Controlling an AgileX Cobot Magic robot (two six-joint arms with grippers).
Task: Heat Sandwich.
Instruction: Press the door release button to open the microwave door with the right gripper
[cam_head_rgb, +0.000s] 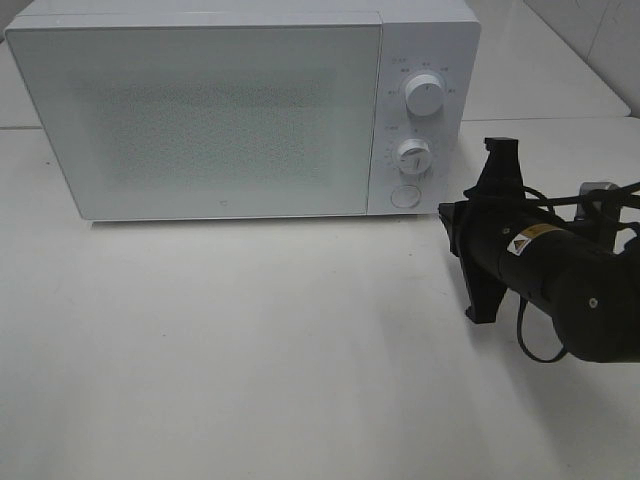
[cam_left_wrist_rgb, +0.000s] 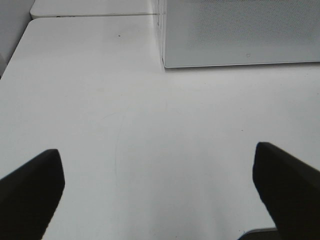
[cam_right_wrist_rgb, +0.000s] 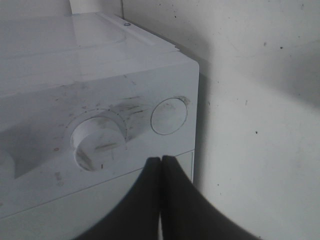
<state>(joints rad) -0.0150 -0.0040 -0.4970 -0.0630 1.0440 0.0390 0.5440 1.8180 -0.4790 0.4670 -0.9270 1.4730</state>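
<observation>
Over at the three o'clock side of the high view, my right gripper (cam_head_rgb: 448, 220) has its two fingers pressed flat together with nothing between them, tips aimed at the dial end of the microwave (cam_head_rgb: 240, 110). From those tips the round button (cam_head_rgb: 405, 196) lies close by at about ten o'clock, not touched; the lower knob (cam_head_rgb: 412, 154) sits just beyond it toward eleven. My right wrist view agrees: the closed tips (cam_right_wrist_rgb: 161, 159) are short of the button (cam_right_wrist_rgb: 169, 116), with the knob (cam_right_wrist_rgb: 98, 141) beside it.

My left gripper (cam_left_wrist_rgb: 157, 170) is spread wide and empty above bare table (cam_head_rgb: 250, 350). It does not show in the high view, and only the microwave's near corner lies ahead of it.

I cannot see the sandwich in any view. The door (cam_head_rgb: 150, 150) is closed and frosted, so whether the sandwich is behind it or somewhere out of frame I cannot tell, nor which way its long side runs. If it is inside, it would lie around ten o'clock from my right hand, behind that door.

My judgement is that the next move belongs to the right hand, since it is far nearer the controls: a short push forward toward ten o'clock would meet the button. Drifting toward eleven would catch the knob instead.
</observation>
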